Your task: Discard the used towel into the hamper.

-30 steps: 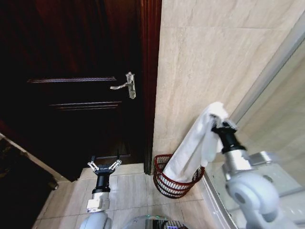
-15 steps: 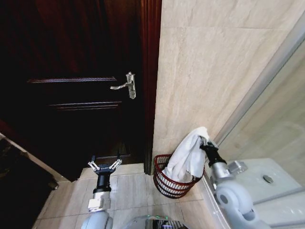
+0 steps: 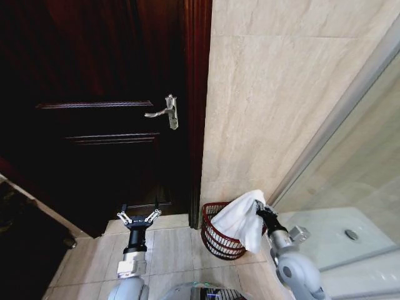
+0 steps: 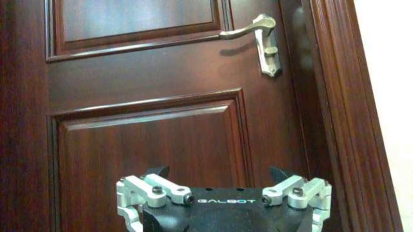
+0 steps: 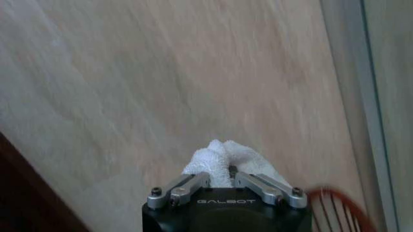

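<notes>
Beside the tiled wall, the right pincer (image 3: pixel 257 210) pinches the white towel (image 3: pixel 240 220), which drapes over the hamper (image 3: pixel 215 240) rim on the floor. Left pincer (image 3: pixel 139 219) hangs spread before the door (image 3: pixel 94 112).

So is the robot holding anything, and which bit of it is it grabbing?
Yes. The right gripper pinches the white towel by a bunched top fold, the rest draping into the hamper. The left gripper is open and holds nothing.
</notes>
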